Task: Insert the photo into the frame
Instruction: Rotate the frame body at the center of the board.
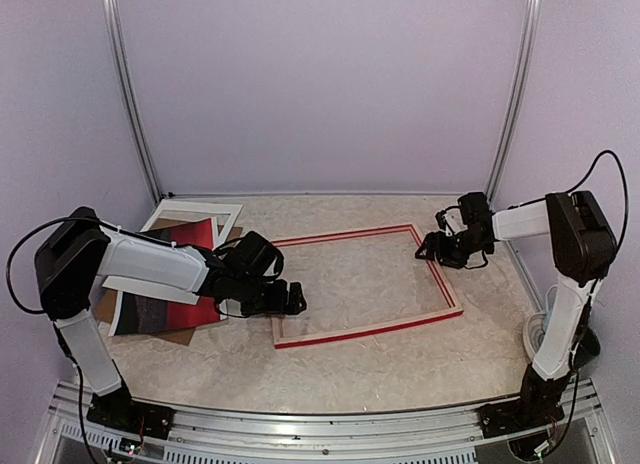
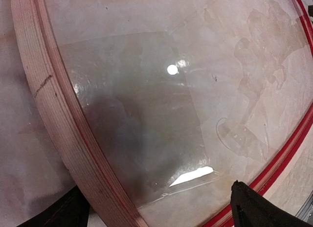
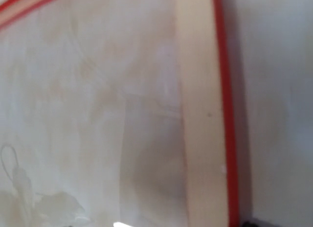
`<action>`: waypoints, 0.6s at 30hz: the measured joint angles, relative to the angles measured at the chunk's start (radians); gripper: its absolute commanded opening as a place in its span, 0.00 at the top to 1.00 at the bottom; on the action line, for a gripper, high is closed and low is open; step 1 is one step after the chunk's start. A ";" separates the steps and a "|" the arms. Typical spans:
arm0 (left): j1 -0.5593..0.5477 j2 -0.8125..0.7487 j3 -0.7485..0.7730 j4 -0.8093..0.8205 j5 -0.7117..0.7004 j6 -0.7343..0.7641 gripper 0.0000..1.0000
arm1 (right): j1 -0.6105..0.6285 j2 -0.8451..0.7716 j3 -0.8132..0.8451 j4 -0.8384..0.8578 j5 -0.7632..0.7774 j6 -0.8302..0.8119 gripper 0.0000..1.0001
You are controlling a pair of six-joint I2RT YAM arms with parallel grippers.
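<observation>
photo (image 1: 160, 312) at left (glossy, likely floppy) wants an edge pinch; left gripper (image 1: 290, 300) wide, right gripper (image 1: 430, 247) unclear.

Shows the frame (image 1: 370, 330) flat at table centre, left gripper (image 1: 290, 300) over the middle of its left rail, right gripper (image 1: 431, 247) just beside its 2 o'clock corner, the photo (image 1: 158, 310) at 9 o'clock beneath the left arm (image 1: 150, 264), overlapping a white mat (image 1: 226, 212).

Photo (image 1: 197, 234): left of the frame (image 1: 370, 330), its middle lost under the left arm (image 1: 150, 264).
Right gripper (image 1: 430, 246): at the frame's far right corner, jaws too small to read.
Right wrist view: frame rail smeared soft.
</observation>
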 measured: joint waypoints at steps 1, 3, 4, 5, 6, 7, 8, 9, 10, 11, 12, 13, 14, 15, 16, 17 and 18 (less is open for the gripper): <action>-0.010 0.000 -0.002 0.003 0.003 -0.006 0.01 | -0.003 0.029 0.039 -0.002 -0.008 0.001 0.27; -0.038 0.000 -0.004 0.015 0.009 -0.018 0.01 | -0.009 0.079 0.107 -0.006 -0.014 0.002 0.27; -0.052 0.000 -0.006 0.021 0.013 -0.025 0.01 | -0.013 0.111 0.154 -0.013 -0.018 0.003 0.26; -0.070 0.001 -0.006 0.028 0.020 -0.032 0.01 | -0.015 0.143 0.197 -0.014 -0.025 0.003 0.26; -0.087 0.003 -0.007 0.035 0.030 -0.040 0.01 | -0.017 0.176 0.245 -0.014 -0.033 0.004 0.27; -0.102 0.005 -0.007 0.043 0.039 -0.045 0.01 | -0.018 0.209 0.289 -0.012 -0.045 0.005 0.26; -0.118 0.008 -0.007 0.052 0.049 -0.048 0.01 | -0.019 0.240 0.335 -0.011 -0.057 0.008 0.26; -0.136 0.011 -0.006 0.065 0.064 -0.052 0.01 | -0.020 0.270 0.378 -0.011 -0.070 0.010 0.26; -0.150 0.014 -0.006 0.075 0.077 -0.053 0.01 | -0.020 0.295 0.418 -0.016 -0.082 0.011 0.25; -0.163 0.016 -0.005 0.083 0.091 -0.053 0.01 | -0.020 0.319 0.460 -0.019 -0.094 0.013 0.24; -0.171 0.019 -0.003 0.089 0.100 -0.053 0.01 | -0.019 0.329 0.487 -0.024 -0.101 0.013 0.22; -0.180 0.019 -0.003 0.092 0.111 -0.051 0.01 | -0.019 0.329 0.498 -0.032 -0.104 0.013 0.21; -0.183 0.019 -0.003 0.092 0.114 -0.050 0.01 | -0.018 0.320 0.505 -0.041 -0.101 0.011 0.20; -0.185 0.017 -0.002 0.092 0.115 -0.047 0.01 | -0.018 0.305 0.507 -0.054 -0.086 0.009 0.19; -0.182 0.013 -0.001 0.089 0.114 -0.044 0.01 | -0.018 0.286 0.507 -0.072 -0.066 0.005 0.19; -0.172 0.006 0.001 0.082 0.113 -0.041 0.01 | -0.018 0.252 0.505 -0.100 -0.034 -0.003 0.18; -0.163 -0.003 0.004 0.077 0.113 -0.039 0.01 | -0.018 0.231 0.504 -0.112 -0.020 -0.005 0.18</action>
